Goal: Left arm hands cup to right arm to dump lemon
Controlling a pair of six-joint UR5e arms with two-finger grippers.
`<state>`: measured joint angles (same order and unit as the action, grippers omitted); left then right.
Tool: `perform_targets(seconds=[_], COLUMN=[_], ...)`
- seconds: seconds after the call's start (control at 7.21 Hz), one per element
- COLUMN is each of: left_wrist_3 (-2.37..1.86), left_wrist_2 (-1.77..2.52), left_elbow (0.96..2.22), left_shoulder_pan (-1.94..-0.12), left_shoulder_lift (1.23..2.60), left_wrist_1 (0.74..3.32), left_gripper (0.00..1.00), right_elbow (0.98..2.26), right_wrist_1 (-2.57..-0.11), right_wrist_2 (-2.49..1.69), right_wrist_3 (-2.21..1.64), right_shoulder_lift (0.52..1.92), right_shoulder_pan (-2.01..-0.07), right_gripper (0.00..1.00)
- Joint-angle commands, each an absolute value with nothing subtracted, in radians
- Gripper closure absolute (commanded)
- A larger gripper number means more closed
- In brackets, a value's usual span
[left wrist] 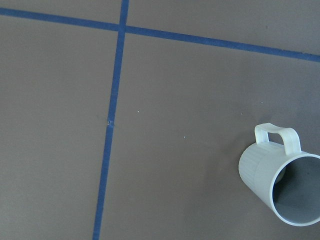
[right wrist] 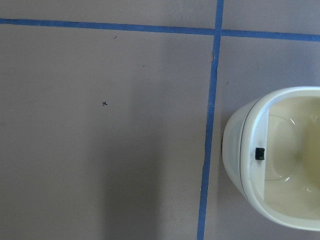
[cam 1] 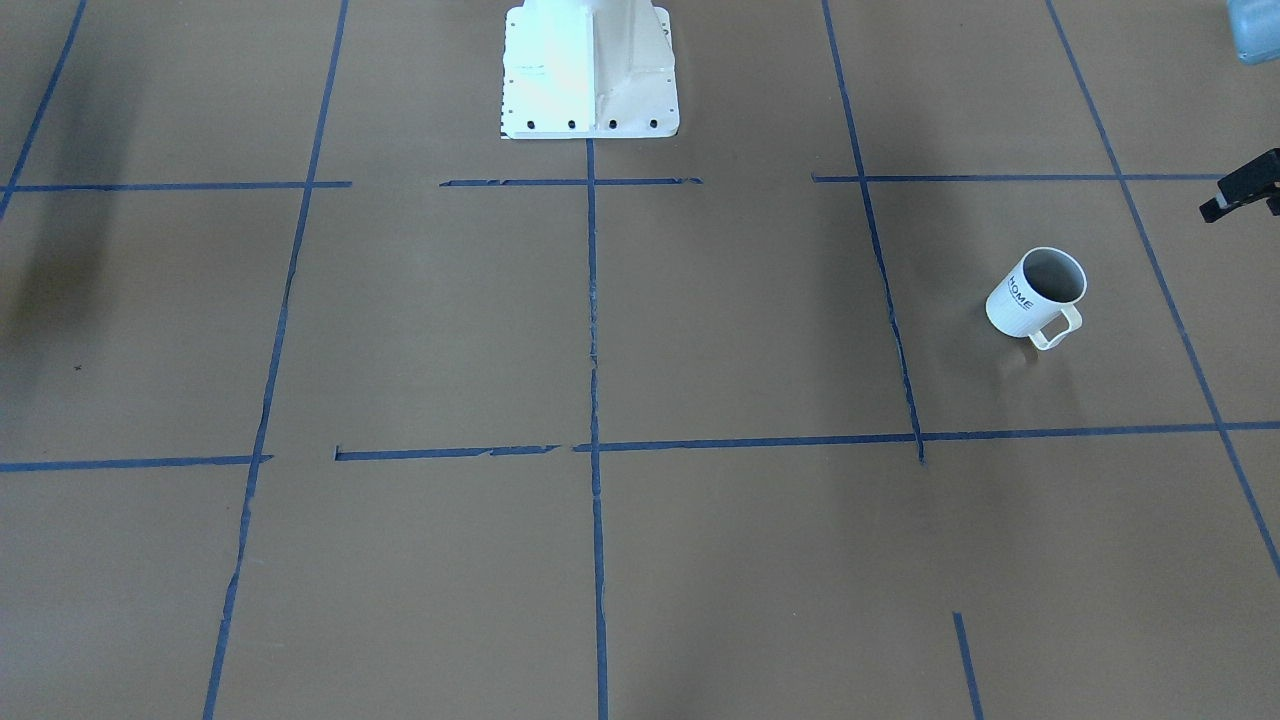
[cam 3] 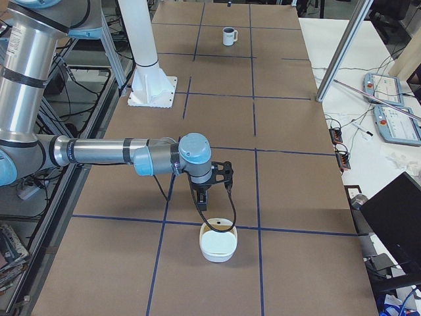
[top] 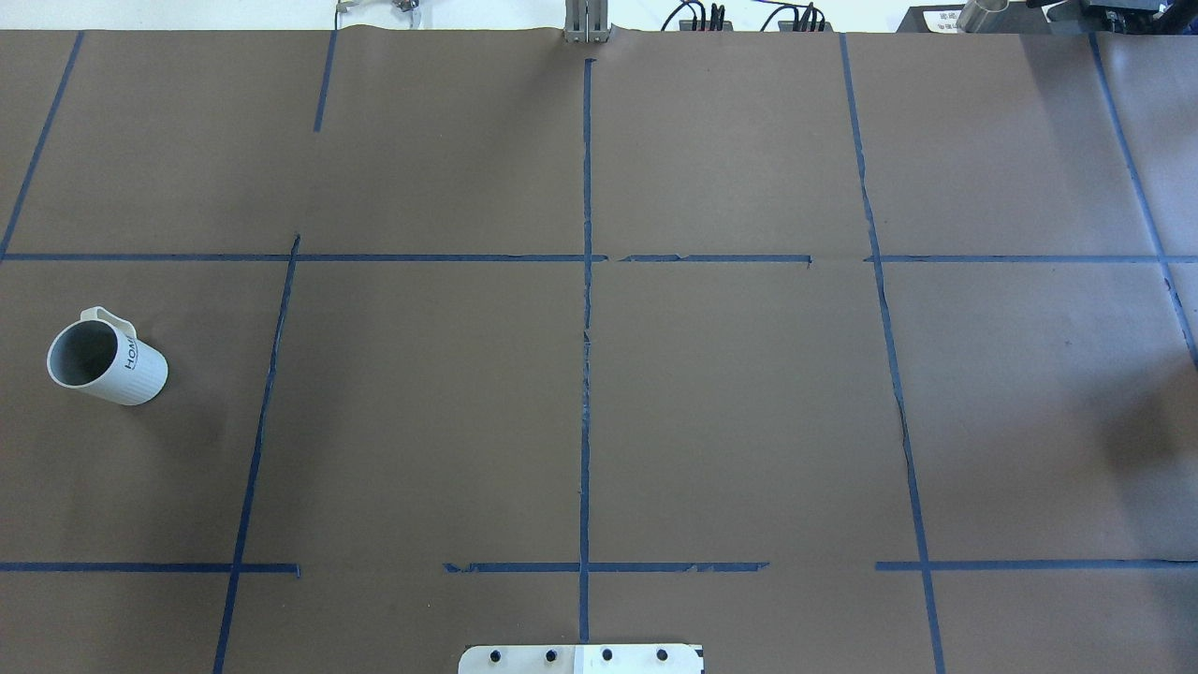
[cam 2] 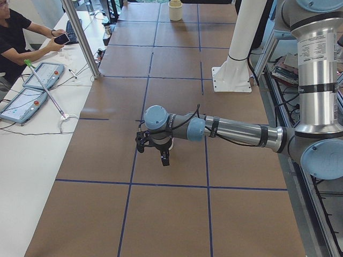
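White ribbed cup (top: 108, 363) w/ loop handle, grey inside, black "HOME" on side, stands upright at left of table (top: 730, 421), nothing touching it. Left gripper (cam 2: 154, 155) hangs nearby, right gripper (cam 3: 214, 189) near bowl (cam 3: 219, 245); both wide open, holding nothing.

We see a table (top: 730, 421) covered in brown paper and marked into a grid by blue tape lines (top: 586, 374). A cream-white bowl (cam 3: 218, 245) stands upright just beside one of those lines. At a white bench (cam 2: 32, 160) alongside, a person (cam 2: 13, 40) in a black top sits holding a phone (cam 2: 62, 38), with two tablets (cam 2: 44, 74) lying near a metal post (cam 2: 80, 37).
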<state>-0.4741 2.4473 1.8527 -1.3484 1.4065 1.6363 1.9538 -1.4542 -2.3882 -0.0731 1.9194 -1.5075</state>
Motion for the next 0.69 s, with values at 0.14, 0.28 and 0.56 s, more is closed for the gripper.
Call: perform_targets(seconds=[0.14, 0.28, 0.56], left_wrist_3=[-0.900, -0.931, -0.933], left_wrist_2=[2.340, 2.339, 2.338], left_elbow=[1.830, 1.829, 1.813], left_shoulder_pan=[-1.123, -1.094, -1.079], left_shoulder_lift=[1.393, 1.394, 1.400], left_wrist_1=[1.885, 1.902, 1.914], left_gripper=[0.02, 0.05, 0.07], right_elbow=[1.953, 1.953, 1.953], right_wrist_1=[-1.453, -1.453, -1.453], right_wrist_2=[-2.388, -2.388, -2.390], right_wrist_3=[-0.072, -0.072, -0.072], right_shoulder_lift=[1.919, 1.919, 1.919], right_shoulder_pan=[-1.496, -1.493, -1.490], right_gripper=[0.00, 0.00, 0.00])
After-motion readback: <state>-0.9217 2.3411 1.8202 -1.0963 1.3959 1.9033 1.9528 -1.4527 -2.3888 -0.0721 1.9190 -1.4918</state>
